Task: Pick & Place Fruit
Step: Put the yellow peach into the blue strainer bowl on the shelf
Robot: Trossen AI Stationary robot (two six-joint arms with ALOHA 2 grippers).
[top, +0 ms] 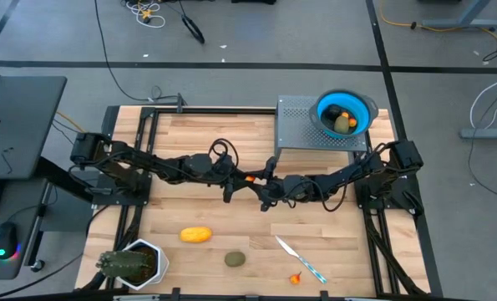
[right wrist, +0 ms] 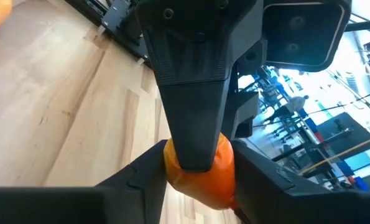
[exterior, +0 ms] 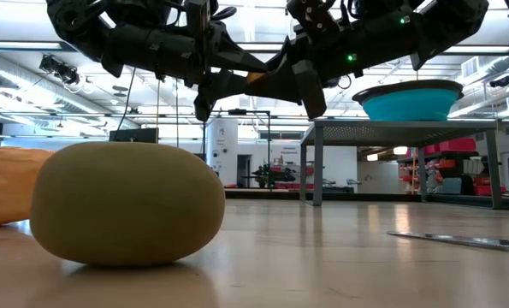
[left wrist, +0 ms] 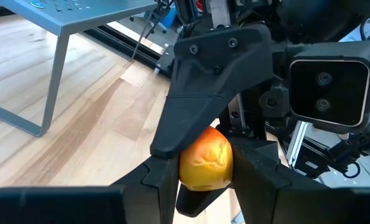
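A small orange fruit [top: 250, 177] is held in the air above the table's middle, between my two grippers. My left gripper [top: 241, 178] comes from the left and my right gripper [top: 261, 181] from the right, and both are shut on this fruit. A yellow oblong fruit [top: 195, 235] and an olive-brown round one [top: 235, 259] lie on the table near the front. The round one shows large in the low view [exterior: 126, 201]. Another small orange-red fruit lies at the front edge. Another olive fruit [top: 342, 123] and a black ball [top: 335, 111] lie in the blue bowl [top: 367, 111]. My left gripper pinches the orange fruit's two sides [left wrist: 186, 167] between its two fingers, coming level from the table's left. The fruit is lifted clear of the table. My right gripper pinches the same fruit's sides [right wrist: 219, 177] between its two fingers, level from the table's right, turned crosswise to the left fingers. One left finger [right wrist: 191, 93] covers the fruit's upper part.
The blue bowl stands on a grey perforated stand [top: 302, 125] at the back right. A slim knife [top: 301, 258] with a light-blue handle lies at the front right. A spiky green plant in a white pot [top: 131, 263] stands at the front left corner.
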